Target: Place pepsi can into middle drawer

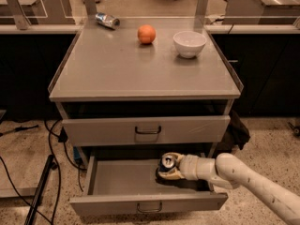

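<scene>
The middle drawer [117, 178] is pulled open below the shut upper drawer front [146, 130]. My gripper [169, 168] reaches in from the right on a white arm and sits inside the open drawer, right of its middle. It is shut on the pepsi can [167, 162], whose silver top faces up; the dark blue body is mostly hidden by the fingers. The can stands at or just above the drawer floor; I cannot tell which.
On the cabinet top [117, 74] stand an orange [146, 33] and a white bowl [189, 43], with a silvery-blue can [107, 20] lying at the back left. Cables [51, 139] and a dark pole [40, 191] lie on the floor to the left.
</scene>
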You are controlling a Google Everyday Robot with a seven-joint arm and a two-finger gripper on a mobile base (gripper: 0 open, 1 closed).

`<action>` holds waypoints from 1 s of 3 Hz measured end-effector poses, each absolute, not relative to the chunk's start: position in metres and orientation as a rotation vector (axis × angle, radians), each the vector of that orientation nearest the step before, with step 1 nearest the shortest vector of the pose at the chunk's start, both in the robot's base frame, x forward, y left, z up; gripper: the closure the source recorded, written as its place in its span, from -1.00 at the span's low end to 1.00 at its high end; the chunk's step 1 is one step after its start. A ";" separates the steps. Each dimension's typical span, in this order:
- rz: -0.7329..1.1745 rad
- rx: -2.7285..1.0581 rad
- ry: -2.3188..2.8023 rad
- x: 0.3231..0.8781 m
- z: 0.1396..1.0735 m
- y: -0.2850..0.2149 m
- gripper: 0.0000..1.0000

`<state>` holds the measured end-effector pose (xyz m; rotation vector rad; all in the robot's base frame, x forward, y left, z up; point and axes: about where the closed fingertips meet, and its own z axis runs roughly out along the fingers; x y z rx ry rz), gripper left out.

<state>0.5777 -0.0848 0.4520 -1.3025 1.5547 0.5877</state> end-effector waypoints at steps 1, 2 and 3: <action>0.604 -1.302 1.556 0.582 0.438 -0.080 1.00; 0.624 -1.300 1.554 0.587 0.426 -0.073 1.00; 0.643 -1.301 1.555 0.588 0.415 -0.067 1.00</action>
